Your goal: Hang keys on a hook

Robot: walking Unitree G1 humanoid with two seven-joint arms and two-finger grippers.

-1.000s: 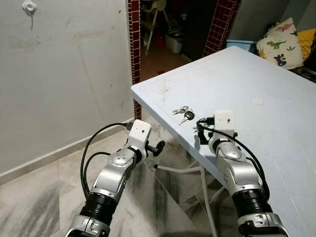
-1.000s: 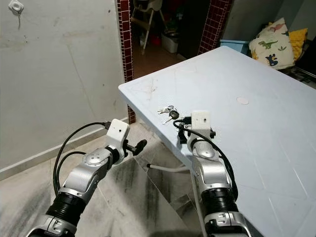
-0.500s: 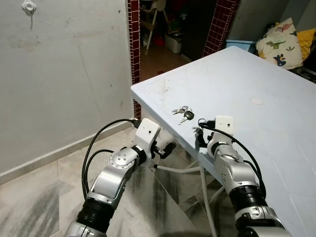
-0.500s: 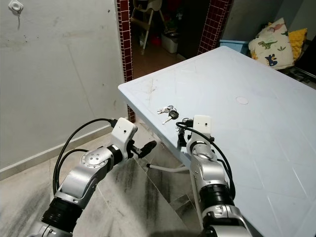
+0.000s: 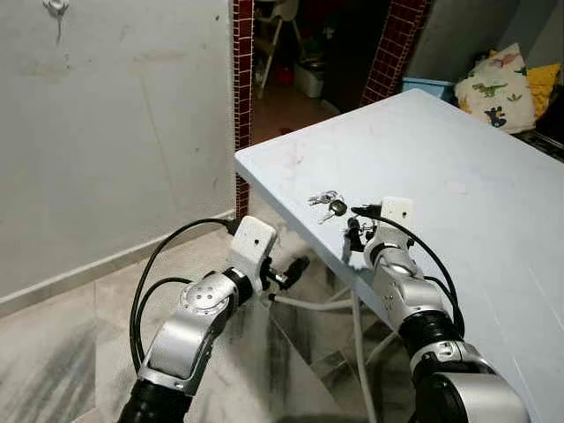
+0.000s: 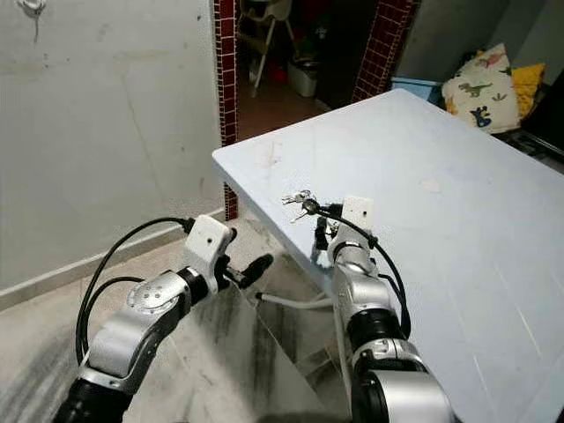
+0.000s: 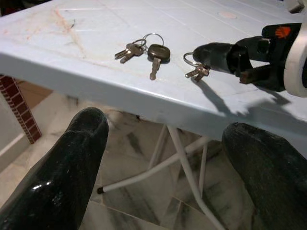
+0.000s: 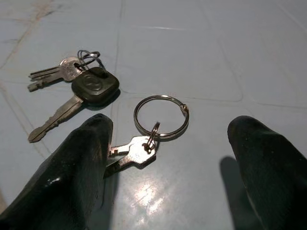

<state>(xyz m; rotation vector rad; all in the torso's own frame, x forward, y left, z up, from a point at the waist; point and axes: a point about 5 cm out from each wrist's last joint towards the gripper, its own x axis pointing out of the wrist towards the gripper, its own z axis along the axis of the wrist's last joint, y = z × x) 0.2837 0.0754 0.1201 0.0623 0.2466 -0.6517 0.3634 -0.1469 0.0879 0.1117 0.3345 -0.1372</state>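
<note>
Currently: right gripper [image 8: 168, 158] low over two small ringed keys [image 8: 132, 152] on the tabletop [image 5: 458, 150], fingers apart.
The keys lie flat beside one finger [image 8: 72, 172], their ring [image 8: 160, 116] between the fingers. A second key bunch [image 5: 327, 203] lies just beyond, its black-headed key's long axis running toward the tabletop edge. Left gripper [image 5: 295, 267] hovers beside that edge, fingers apart.

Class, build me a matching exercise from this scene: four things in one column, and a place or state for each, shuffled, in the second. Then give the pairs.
1. key bunch
2. two keys on ring
3. left gripper
4. hook

a. beside the table edge, over the floor
b. high on the wall
c. between the right gripper fingers
d. on the table near its corner, black-headed key in it

Pairs: 1-d, 2-c, 3-a, 4-b
</note>
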